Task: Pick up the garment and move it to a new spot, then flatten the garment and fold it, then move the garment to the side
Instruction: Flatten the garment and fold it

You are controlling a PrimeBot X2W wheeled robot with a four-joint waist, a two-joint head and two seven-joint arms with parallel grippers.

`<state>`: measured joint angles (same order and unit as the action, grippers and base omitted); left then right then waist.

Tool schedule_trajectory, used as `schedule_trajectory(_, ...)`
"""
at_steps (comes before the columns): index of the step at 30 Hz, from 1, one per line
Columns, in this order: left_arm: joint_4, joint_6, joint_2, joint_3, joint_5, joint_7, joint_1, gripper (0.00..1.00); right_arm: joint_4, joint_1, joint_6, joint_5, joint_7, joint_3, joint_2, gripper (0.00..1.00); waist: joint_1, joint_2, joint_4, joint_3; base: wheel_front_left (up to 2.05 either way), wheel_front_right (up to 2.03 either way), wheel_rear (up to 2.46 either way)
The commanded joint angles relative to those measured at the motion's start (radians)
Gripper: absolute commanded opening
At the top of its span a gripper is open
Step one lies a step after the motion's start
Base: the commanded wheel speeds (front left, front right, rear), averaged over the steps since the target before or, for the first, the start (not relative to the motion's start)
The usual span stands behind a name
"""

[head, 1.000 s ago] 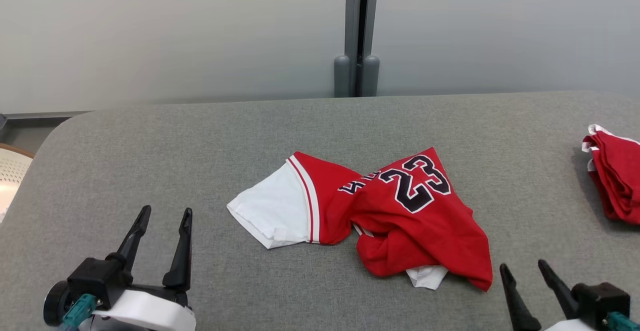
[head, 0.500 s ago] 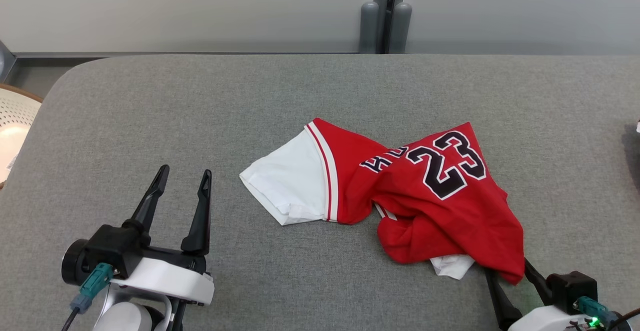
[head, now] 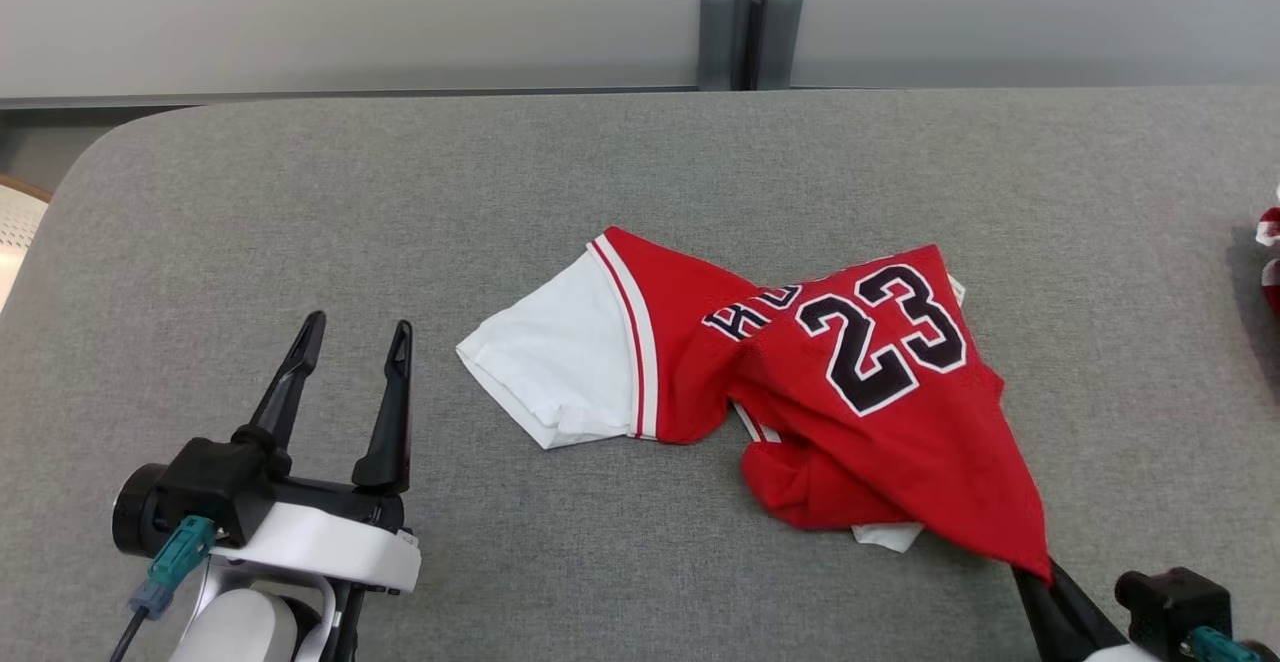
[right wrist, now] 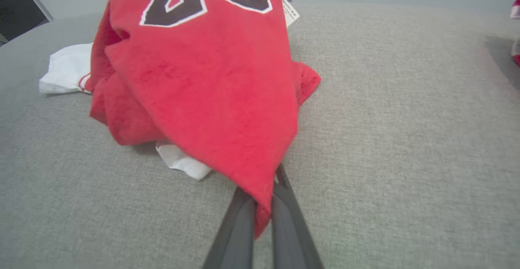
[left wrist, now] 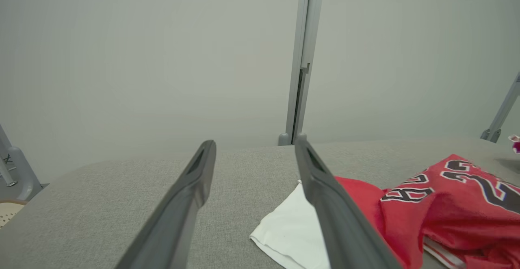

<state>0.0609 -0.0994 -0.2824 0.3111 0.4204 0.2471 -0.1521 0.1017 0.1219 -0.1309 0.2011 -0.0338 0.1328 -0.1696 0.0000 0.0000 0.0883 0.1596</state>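
Bright, soft, even light. The jersey (head: 900,422) casts a faint shadow on the table (head: 300,202). The left fingers (left wrist: 180,208) look blurred close to the wrist lens

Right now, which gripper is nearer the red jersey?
Right. The right gripper is shut on the red jersey at its near corner. The left gripper stands open over the grey surface, apart from the jersey, beside its white sleeve.

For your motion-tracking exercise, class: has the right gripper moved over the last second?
Yes. Against the jersey, the right gripper has moved in from beside its near corner; its fingers now pinch that corner.
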Motion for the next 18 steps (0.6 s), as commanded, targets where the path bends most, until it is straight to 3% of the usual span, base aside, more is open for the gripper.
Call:
schedule_trajectory(1,-0.001,-0.002,-0.006,-0.004,-0.003,0.004,-0.011,1.0,-0.037,0.033,0.0,0.015,-0.025,-0.014,0.0,0.0,0.0,0.0,-0.007,0.001,0.0,0.0,0.0)
schedule_trajectory(7,-0.004,-0.004,-0.005,-0.012,-0.002,0.01,-0.012,1.0,-0.222,0.12,0.0,0.018,-0.139,-0.044,0.0,0.0,0.0,0.0,-0.022,-0.002,0.0,0.0,0.0)
schedule_trajectory(12,-0.001,-0.004,0.004,-0.016,0.005,0.011,-0.018,1.0,-0.327,0.072,0.0,0.029,-0.212,-0.077,-0.012,0.0,0.0,0.0,-0.022,-0.005,0.0,0.0,0.0)
schedule_trajectory(18,0.006,0.002,0.02,-0.003,0.001,0.013,-0.037,1.0,-0.305,-0.024,0.0,0.047,-0.238,-0.11,-0.024,0.0,0.0,0.0,0.012,0.011,0.0,0.0,0.0)
